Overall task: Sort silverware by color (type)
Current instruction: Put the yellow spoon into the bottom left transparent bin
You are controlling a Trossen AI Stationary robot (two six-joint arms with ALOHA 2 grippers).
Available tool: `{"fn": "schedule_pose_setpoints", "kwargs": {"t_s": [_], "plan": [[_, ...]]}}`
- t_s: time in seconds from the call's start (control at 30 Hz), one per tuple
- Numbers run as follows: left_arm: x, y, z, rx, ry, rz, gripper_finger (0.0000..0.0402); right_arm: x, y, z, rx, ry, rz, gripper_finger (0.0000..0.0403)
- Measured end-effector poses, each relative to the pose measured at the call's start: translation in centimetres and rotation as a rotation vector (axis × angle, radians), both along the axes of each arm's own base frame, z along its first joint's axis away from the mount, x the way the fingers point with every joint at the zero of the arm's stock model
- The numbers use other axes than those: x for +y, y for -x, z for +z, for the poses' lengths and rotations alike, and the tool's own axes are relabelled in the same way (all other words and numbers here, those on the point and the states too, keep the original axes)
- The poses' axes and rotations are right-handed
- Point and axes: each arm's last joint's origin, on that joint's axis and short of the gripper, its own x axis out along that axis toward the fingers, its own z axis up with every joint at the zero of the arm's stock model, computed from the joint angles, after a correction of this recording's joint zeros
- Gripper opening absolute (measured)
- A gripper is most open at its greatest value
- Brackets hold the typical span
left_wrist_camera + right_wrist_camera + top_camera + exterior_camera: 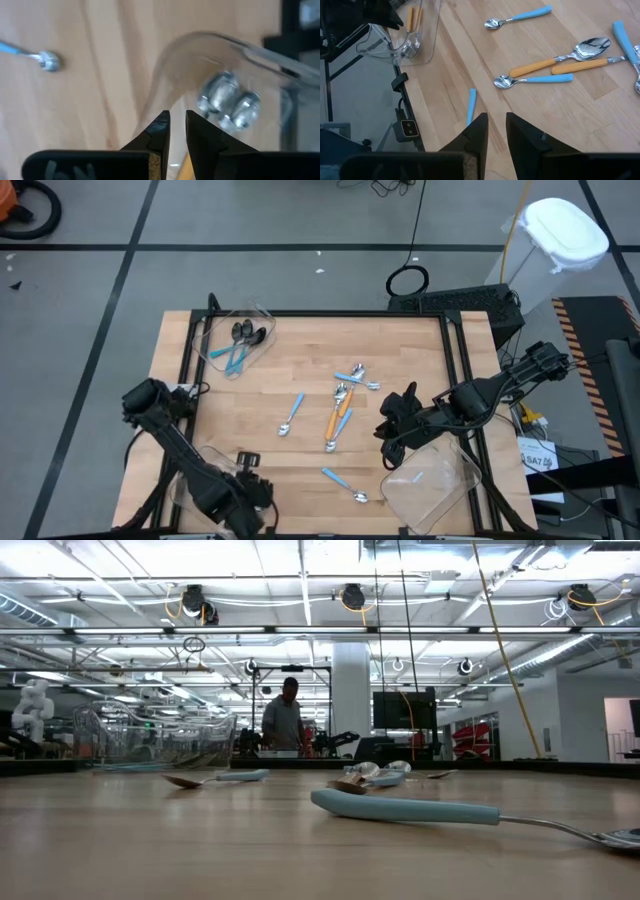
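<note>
Spoons [342, 402] lay scattered mid-frame on the surface [300, 370]. Left gripper [243, 480], lower left, stood narrow and empty over a clear bin [210, 60]. Right gripper [392, 425], right of centre, was likewise narrow and empty.

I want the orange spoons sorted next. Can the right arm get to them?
Probably yes. The right gripper hovers just beside the orange spoons, which lie flat on open table. Only blue spoons lie nearby, and no bin blocks the way.

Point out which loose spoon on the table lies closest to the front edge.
The blue-handled spoon lying alone just left of the clear bin at the front right; every other loose spoon sits farther back, mid-table.
</note>
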Motion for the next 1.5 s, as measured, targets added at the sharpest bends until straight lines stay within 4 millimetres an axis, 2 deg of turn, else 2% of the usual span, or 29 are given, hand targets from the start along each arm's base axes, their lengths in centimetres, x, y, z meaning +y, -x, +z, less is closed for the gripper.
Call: {"fn": "schedule_pose_setpoints", "kwargs": {"t_s": [0.3,0.5,0.73,0.9,1.1,1.3,1.5], "plan": [[0.1,-0.7,-2.3,-0.027,0.054,-0.014,0.0062,0.1,-0.1,0.1,-0.016,-0.013,0.0,0.0066],[0.9,-0.9,-3.8,-0.008,0.043,0.004,0.0062,0.2,-0.2,0.2,-0.018,-0.036,0.018,0.0066],[2.3,-1.6,-4.6,0.008,0.01,0.017,0.0062,0.2,-0.2,0.2,-0.018,-0.038,0.019,0.0066],[2.9,-2.1,-4.4,0.017,0.0,0.028,0.0062,0.6,0.0,0.2,-0.009,-0.059,0.041,0.0066],[3.2,-2.4,-1.7,0.068,0.006,0.039,0.0062,1.0,0.3,0.1,0.004,-0.107,0.01,0.0066],[2.6,-2.8,3.1,0.018,0.042,0.01,0.0062,1.1,0.3,0.1,0.019,-0.167,-0.039,0.0066],[4.4,-3.9,7.5,-0.095,-0.016,0.061,0.0062,0.8,0.1,0.1,0.025,-0.181,-0.059,0.0066]]}}
